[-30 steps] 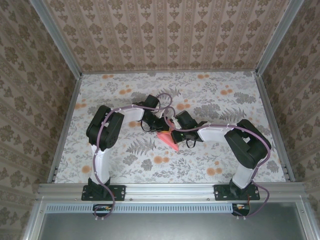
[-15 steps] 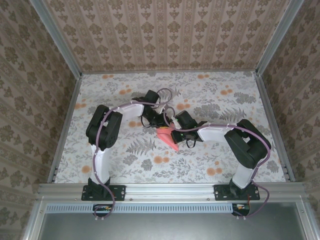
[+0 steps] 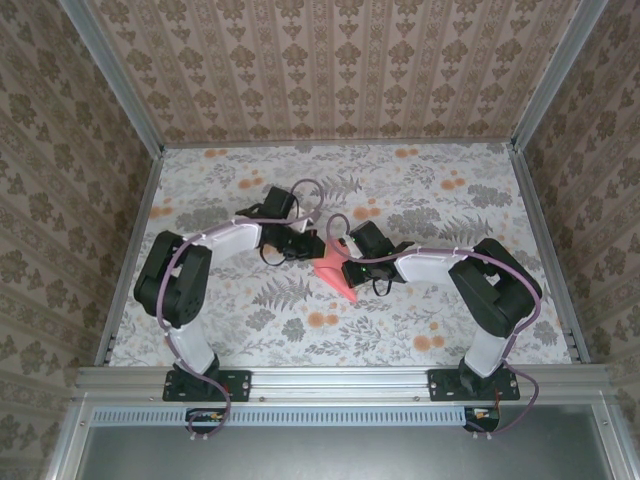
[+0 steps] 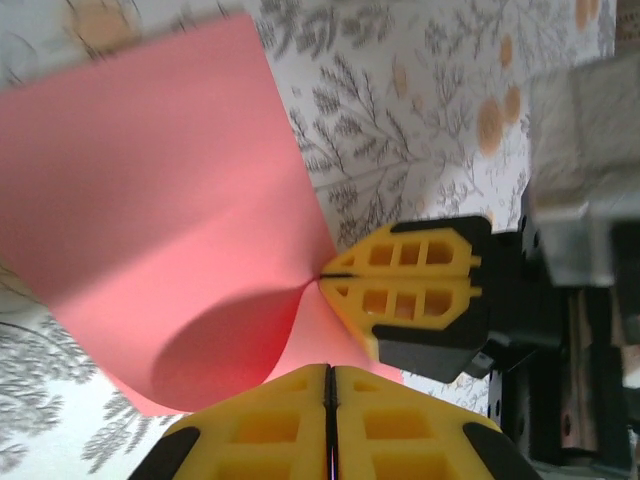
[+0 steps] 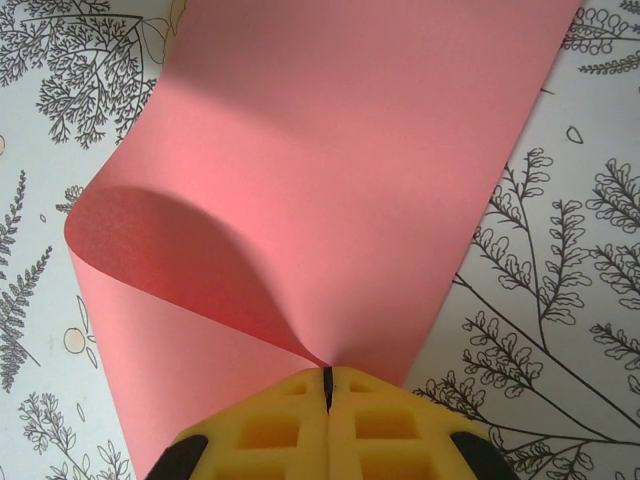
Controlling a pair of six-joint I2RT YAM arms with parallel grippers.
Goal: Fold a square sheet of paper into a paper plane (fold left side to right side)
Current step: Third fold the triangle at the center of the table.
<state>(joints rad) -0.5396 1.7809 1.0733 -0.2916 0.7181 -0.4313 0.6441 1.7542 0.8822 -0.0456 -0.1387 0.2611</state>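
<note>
The right gripper (image 5: pixel 327 378) is closed, its yellow fingers pressed together on the paper (image 5: pixel 350 150). The sheet gathers to a point right at the tips. From that pinch the paper lifts in a shadowed curl on one side and spreads smooth and flat away from the fingers on the other.

The left gripper (image 4: pixel 328 375) is nearly closed, its fingers a narrow gap apart. Its tips sit at the paper's edge, close to the right gripper's tips. Whether any paper is nipped between them I cannot tell. In the left wrist view the two pairs of fingers stand at about a right angle to each other.

From above, the paper lies near the middle of the flowered cloth (image 3: pixel 250 320), between the two grippers, with one corner pointing toward the near edge.
</note>
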